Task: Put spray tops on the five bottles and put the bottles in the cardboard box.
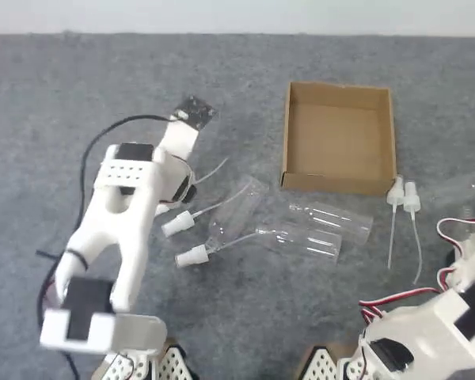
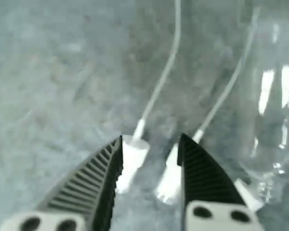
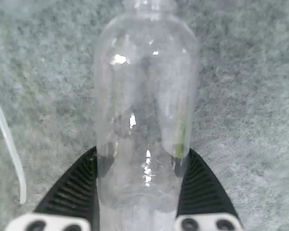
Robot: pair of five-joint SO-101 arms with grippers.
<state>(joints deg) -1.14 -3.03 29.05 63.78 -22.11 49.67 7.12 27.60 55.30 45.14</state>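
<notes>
My left gripper (image 2: 149,142) is open and hangs just above two white spray tops (image 2: 132,154) (image 2: 171,178) lying side by side on the grey carpet, their thin tubes running away from it. In the high view these spray tops (image 1: 178,224) (image 1: 192,256) lie left of three clear bottles (image 1: 237,207) (image 1: 297,237) (image 1: 332,218) lying on their sides. My right gripper (image 3: 142,156) is shut on another clear bottle (image 3: 144,96), with a finger pressed against each side. Two more spray tops (image 1: 396,194) (image 1: 412,198) lie right of the cardboard box (image 1: 338,182).
The cardboard box is open on top with nothing in it and stands at the back right. A clear bottle (image 2: 272,96) lies close beside my left gripper. A white dip tube (image 3: 7,139) lies beside my right gripper. The right arm (image 1: 435,324) is at the front right corner.
</notes>
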